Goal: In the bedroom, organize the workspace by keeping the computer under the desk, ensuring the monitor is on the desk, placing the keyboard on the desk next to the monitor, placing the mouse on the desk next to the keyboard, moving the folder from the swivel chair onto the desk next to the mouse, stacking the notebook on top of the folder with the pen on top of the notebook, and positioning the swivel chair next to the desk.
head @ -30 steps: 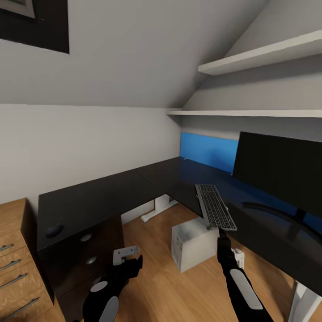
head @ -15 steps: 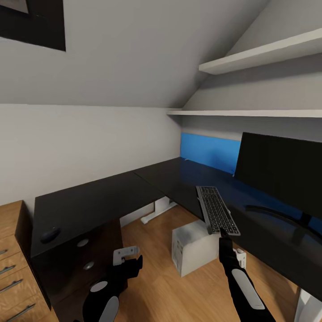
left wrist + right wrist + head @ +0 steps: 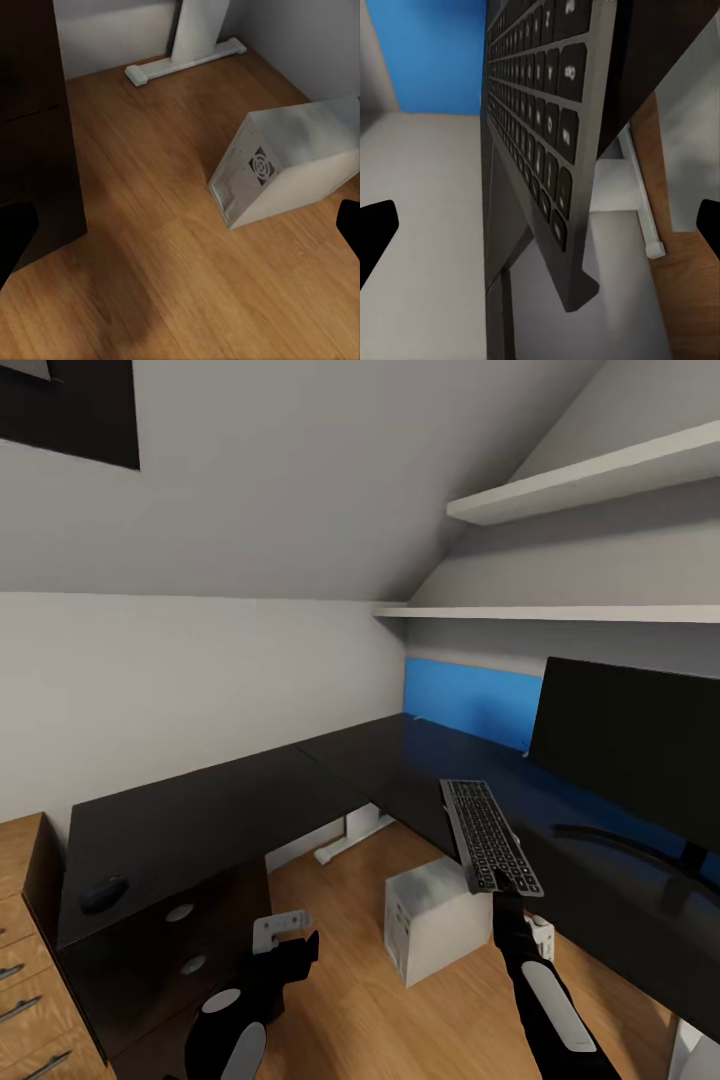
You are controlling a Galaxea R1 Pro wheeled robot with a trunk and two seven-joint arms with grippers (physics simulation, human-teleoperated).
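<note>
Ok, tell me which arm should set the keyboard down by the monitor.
Right. Its end effector meets the keyboard's near end, beside the monitor. The left end effector hangs low over the floor.

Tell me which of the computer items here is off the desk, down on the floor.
The computer, a white box on the wood floor. The monitor and mouse sit on the desk; the keyboard is over the desk edge.

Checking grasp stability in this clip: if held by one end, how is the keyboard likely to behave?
The keyboard looks stiff: it juts out over the desk edge without visible sag. Being long, if held at its near end, it will probably tend to pivot or slip. Its slim, flat form suggests it is fairly light.
</note>
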